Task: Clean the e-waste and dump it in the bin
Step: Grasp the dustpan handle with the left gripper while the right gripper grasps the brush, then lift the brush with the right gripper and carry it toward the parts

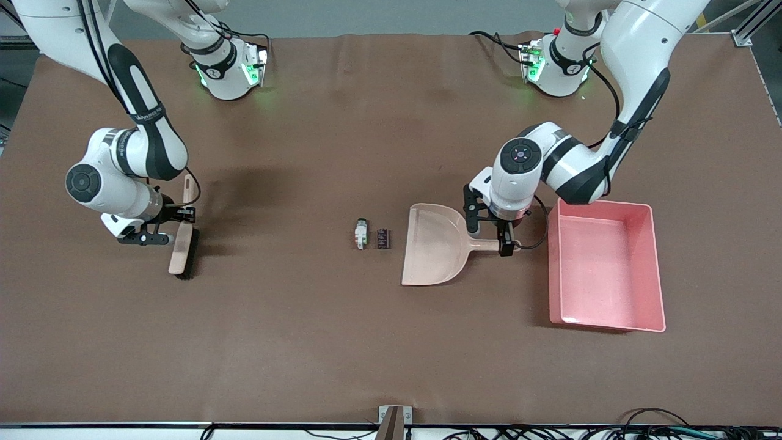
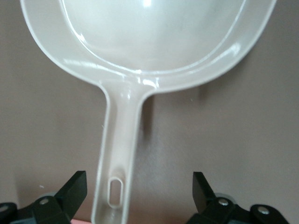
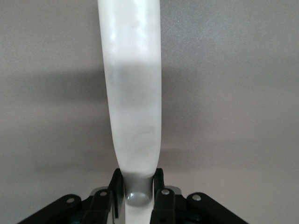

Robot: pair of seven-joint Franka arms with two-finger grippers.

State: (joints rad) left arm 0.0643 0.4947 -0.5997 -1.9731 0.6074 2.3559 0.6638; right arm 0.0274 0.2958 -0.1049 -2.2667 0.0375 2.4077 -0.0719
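Two tiny e-waste parts lie mid-table: a white-grey one with green bits (image 1: 361,234) and a dark one (image 1: 383,238) beside it. The beige dustpan (image 1: 432,244) lies flat just toward the left arm's end, its mouth facing them. My left gripper (image 1: 489,237) is open and straddles the dustpan handle (image 2: 117,158) near its end; the fingers (image 2: 74,189) stand clear of it. The pink bin (image 1: 553,263) sits beside the dustpan, empty. My right gripper (image 1: 171,223) is shut on the handle (image 3: 133,93) of a beige brush (image 1: 183,247) with black bristles, near the right arm's end.
The brown table cover (image 1: 305,336) spreads between the brush and the e-waste. The two arm bases (image 1: 229,73) stand at the table's back edge. Cables and a bracket (image 1: 394,421) lie along the front edge.
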